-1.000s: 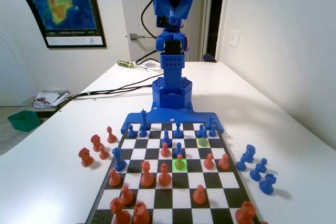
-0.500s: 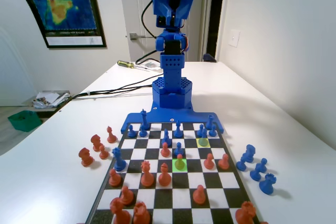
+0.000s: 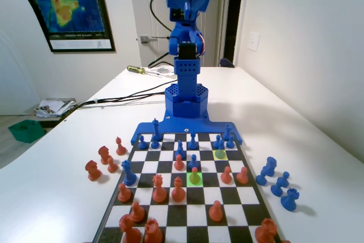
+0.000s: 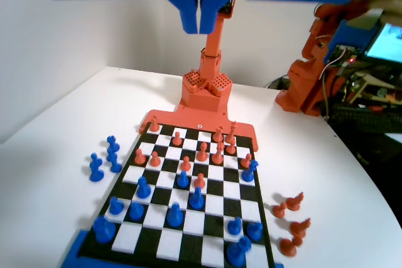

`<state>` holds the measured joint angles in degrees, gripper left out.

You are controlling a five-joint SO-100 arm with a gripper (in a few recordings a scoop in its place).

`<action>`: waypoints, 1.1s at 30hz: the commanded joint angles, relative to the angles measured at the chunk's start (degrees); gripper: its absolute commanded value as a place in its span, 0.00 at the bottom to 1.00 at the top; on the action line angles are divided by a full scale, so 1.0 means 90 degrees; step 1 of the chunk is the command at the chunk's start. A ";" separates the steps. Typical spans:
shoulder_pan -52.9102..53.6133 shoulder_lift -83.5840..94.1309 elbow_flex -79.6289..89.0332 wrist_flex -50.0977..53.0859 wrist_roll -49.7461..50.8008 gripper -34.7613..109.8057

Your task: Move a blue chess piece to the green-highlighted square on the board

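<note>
Your fingers (image 4: 198, 20) are pressed together at the wrist view's top; the blue chess piece (image 4: 196, 199) stands upright, lower centre.

Fixed view: the blue arm (image 3: 187, 4) is cut off by the top edge; the board (image 3: 170, 217) and its nearest orange pieces (image 3: 142, 230) are cropped at the bottom edge. Wrist view: the gripper (image 4: 198, 26) is truncated by the top edge; the board's near corner is cropped.
</note>
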<state>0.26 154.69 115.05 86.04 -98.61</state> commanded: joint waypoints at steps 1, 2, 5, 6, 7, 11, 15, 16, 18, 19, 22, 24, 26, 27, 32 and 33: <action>-0.0059 -0.0957 -0.0635 -0.0400 0.0098 0.26; -0.0049 -0.1182 -0.0684 -0.0527 0.0137 0.26; 0.0020 -0.1807 -0.0801 -0.0859 0.0186 0.25; 0.0039 -0.2002 -0.0840 -0.0947 0.0195 0.25; 0.0068 -0.2217 -0.0859 -0.1035 0.0195 0.25; 0.0176 -0.2959 -0.0811 -0.1484 0.0205 0.25; 0.0283 -0.3672 -0.0703 -0.1875 0.0283 0.25; 0.0312 -0.3867 -0.0684 -0.1953 0.0303 0.25; 0.0342 -0.4277 -0.0654 -0.2100 0.0342 0.26; 0.0352 -0.4492 -0.0654 -0.2148 0.0361 0.26; 0.0371 -0.5088 -0.0635 -0.2295 0.0381 0.26; 0.0361 -0.5439 -0.0576 -0.2422 0.0391 0.26; 0.0342 -0.5732 -0.0469 -0.2598 0.0391 0.26; 0.0322 -0.5850 -0.0381 -0.2734 0.0391 0.26; 0.0205 -0.6357 0.0127 -0.3467 0.0391 0.27; 0.0186 -0.6445 0.0225 -0.3613 0.0391 0.28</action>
<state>2.29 97.21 116.37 57.22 -95.10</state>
